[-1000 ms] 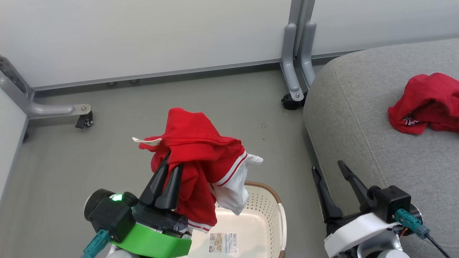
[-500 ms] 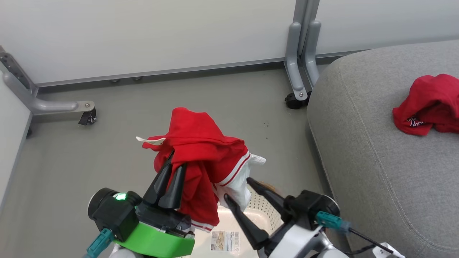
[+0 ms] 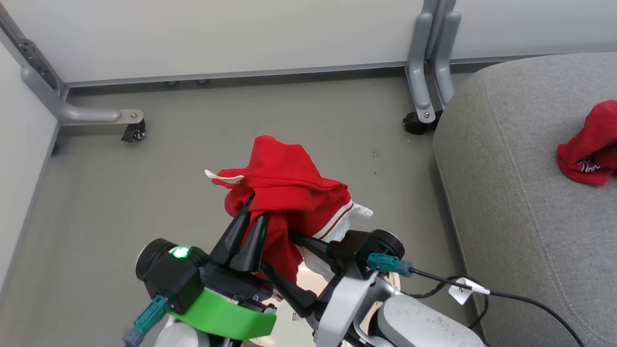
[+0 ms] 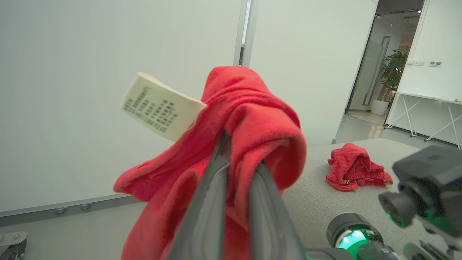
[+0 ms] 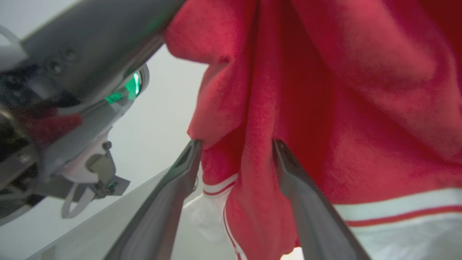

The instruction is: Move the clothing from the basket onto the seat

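Right, left pincer (image 3: 258, 208) clamped tight on red clothing (image 3: 289, 188), bundle hanging high above floor (image 3: 120, 193). Right pincer (image 5: 235, 144) spread wide, straddling dangling fold, gripping nothing. Risk: it closes on thin edge only, fabric slides out at handover, drops to floor. Loose white hem could snag. Beyond, seat (image 3: 506, 168) well apart; another red garment (image 3: 585, 149) lying there.

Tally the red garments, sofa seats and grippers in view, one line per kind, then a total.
Red garments: 2, one held aloft, one on the seat
Seats: 1
Grippers: 2, left gripper and right gripper
Total: 5
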### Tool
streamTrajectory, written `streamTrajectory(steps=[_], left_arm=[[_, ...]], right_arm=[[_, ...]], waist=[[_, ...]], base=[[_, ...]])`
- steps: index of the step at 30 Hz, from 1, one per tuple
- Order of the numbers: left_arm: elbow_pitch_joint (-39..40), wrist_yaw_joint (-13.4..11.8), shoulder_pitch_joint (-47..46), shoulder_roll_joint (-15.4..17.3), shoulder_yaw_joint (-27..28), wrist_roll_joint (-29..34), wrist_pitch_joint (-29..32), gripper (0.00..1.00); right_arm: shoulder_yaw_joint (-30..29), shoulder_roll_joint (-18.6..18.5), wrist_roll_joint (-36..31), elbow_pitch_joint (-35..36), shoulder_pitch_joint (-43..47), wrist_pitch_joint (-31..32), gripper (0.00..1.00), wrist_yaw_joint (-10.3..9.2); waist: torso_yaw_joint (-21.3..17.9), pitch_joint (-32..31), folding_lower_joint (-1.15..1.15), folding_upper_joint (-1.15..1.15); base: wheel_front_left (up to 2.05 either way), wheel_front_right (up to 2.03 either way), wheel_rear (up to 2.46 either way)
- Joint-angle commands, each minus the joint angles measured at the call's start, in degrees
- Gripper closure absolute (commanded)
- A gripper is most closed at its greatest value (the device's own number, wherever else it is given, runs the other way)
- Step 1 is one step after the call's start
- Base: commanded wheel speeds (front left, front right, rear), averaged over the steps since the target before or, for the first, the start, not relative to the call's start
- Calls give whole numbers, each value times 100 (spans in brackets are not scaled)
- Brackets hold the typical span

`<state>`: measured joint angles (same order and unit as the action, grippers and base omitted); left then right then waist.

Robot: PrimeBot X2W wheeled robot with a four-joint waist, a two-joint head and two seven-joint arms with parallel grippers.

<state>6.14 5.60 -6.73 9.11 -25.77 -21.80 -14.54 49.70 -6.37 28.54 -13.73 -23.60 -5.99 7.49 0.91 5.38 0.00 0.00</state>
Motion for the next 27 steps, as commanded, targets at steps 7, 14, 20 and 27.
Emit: streamTrajectory(steps=[7, 14, 20, 27], left_arm=[[-63, 51, -157, -25, -48, -30, -44, 100], [-101, 71, -159, -28, -49, -62, -58, 100], [-91, 79, -131, -23, -43, -73, -69, 100], [-100, 86, -139, -20, -29, -86, -75, 100]], right_arm=[[326, 124, 335, -541, -611, -336, 0, 0], [554, 171, 598, -866, -930, -539, 100, 0], [696, 156, 728, -1010, -1068, -663, 100, 0], [775, 157, 823, -1117, -1170, -750, 100, 0]], waist=[[73, 110, 0, 0], [82, 128, 0, 0], [83, 136, 0, 0], [79, 172, 0, 0]], base=[[0, 0, 0], [0, 0, 0], [0, 0, 0], [0, 0, 0]])
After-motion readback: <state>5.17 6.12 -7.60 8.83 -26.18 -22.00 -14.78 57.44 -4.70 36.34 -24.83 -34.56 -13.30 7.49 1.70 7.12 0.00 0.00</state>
